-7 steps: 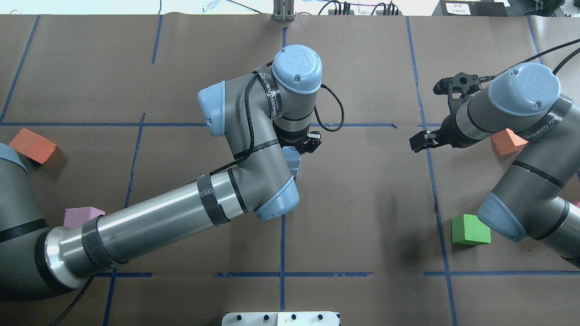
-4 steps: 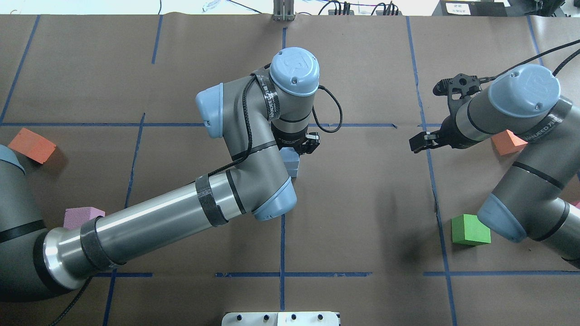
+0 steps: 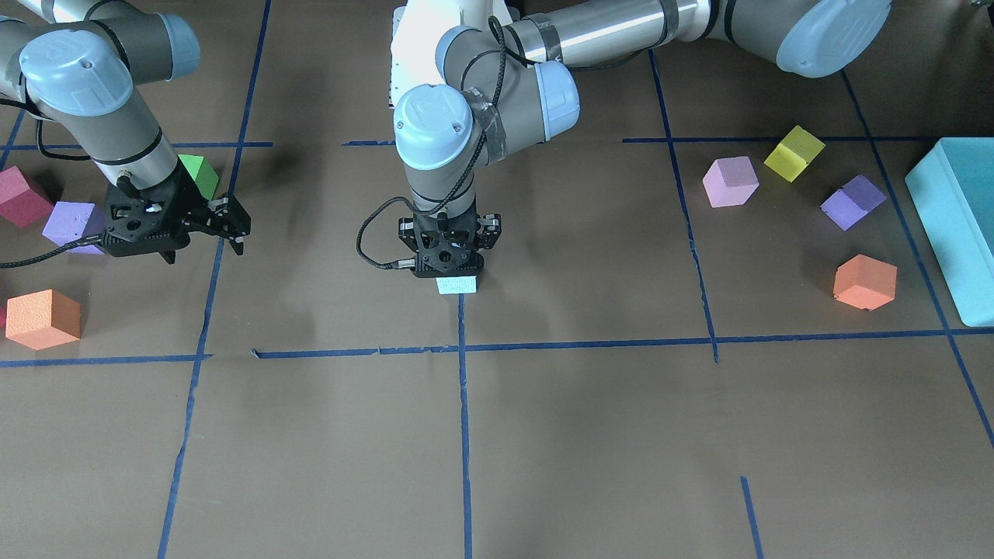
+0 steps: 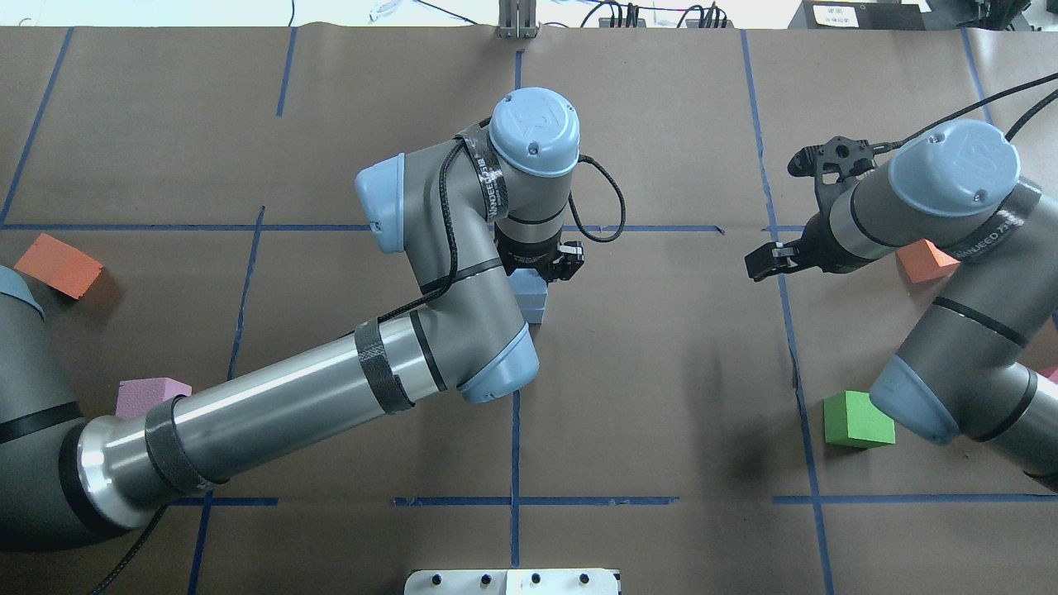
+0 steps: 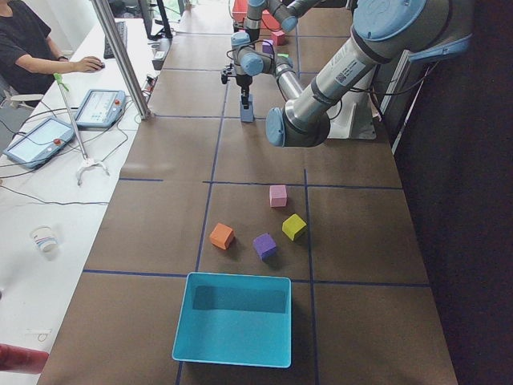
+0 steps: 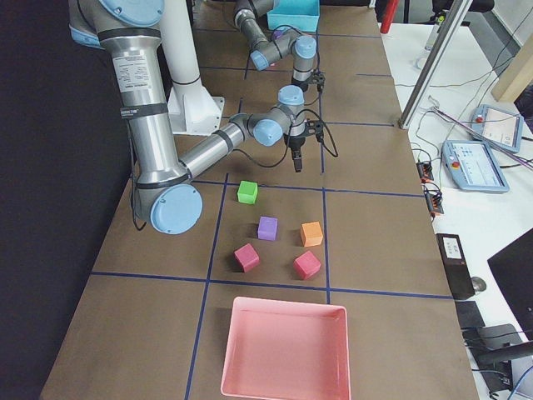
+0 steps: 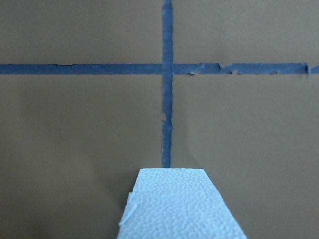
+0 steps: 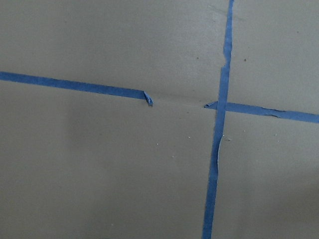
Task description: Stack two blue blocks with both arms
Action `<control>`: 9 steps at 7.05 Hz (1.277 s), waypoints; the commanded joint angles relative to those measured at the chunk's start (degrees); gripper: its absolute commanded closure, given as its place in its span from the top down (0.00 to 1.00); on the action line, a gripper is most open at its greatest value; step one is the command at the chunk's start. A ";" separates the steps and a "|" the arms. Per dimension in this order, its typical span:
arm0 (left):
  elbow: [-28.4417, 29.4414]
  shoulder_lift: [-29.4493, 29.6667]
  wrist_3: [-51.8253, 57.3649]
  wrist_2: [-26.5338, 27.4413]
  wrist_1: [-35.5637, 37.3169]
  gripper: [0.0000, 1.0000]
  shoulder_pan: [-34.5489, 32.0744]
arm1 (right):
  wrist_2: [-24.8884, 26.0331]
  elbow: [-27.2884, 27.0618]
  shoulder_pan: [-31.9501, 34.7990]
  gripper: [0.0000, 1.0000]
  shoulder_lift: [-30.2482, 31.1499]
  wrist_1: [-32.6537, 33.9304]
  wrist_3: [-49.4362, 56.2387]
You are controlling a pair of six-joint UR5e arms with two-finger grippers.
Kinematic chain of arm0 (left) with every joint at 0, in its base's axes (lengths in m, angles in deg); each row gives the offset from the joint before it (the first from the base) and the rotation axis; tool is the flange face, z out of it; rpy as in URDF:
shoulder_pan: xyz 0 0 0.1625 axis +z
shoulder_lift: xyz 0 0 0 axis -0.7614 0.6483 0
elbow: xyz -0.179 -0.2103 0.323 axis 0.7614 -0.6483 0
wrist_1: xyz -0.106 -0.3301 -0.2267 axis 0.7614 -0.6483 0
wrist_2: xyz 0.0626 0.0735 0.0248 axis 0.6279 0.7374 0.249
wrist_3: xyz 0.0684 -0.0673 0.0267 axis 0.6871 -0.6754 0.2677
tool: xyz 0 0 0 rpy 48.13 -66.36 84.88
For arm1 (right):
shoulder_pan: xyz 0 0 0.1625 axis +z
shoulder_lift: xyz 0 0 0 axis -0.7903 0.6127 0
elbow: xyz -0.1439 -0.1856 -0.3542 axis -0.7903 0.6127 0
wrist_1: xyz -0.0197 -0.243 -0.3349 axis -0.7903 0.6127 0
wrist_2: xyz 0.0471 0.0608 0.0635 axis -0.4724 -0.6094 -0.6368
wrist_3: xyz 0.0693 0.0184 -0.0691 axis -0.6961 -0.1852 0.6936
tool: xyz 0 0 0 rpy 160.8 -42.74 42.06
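My left gripper (image 4: 539, 273) points straight down at the table's centre cross and is shut on a pale blue block (image 4: 526, 286). That block sits on a second blue block (image 4: 536, 312), slightly offset. In the front view only a strip of blue (image 3: 457, 285) shows under the left gripper (image 3: 453, 272). The left wrist view shows the block's grainy top (image 7: 179, 206). In the left side view the two blocks read as one tall blue column (image 5: 247, 111). My right gripper (image 4: 785, 254) is open and empty, hovering over a tape line to the right; it also shows in the front view (image 3: 190, 233).
An orange cube (image 4: 58, 264) and a pink cube (image 4: 149, 392) lie on the left side. A green cube (image 4: 858, 420) and an orange cube (image 4: 926, 258) lie by the right arm. A yellow cube (image 3: 794, 153), a purple cube (image 3: 853, 202) and a teal bin (image 3: 955, 225) lie at the left end, a pink tray (image 6: 287, 350) at the right end.
My left wrist has moved slightly down and the upper blue block moved with it. The right arm has barely drifted.
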 commanded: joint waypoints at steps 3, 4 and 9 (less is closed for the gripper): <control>0.00 -0.03 0.22 0.09 -0.02 1.00 0.00 | 0.03 0.23 -0.19 1.00 0.03 -0.09 0.00; -0.09 -0.03 0.22 0.09 -0.02 1.00 0.00 | 0.03 0.23 -0.19 1.00 -0.06 -0.35 -0.09; -18.75 -4.74 0.31 2.53 8.24 1.00 -5.70 | -0.06 0.06 -0.19 1.00 0.03 -0.35 -0.26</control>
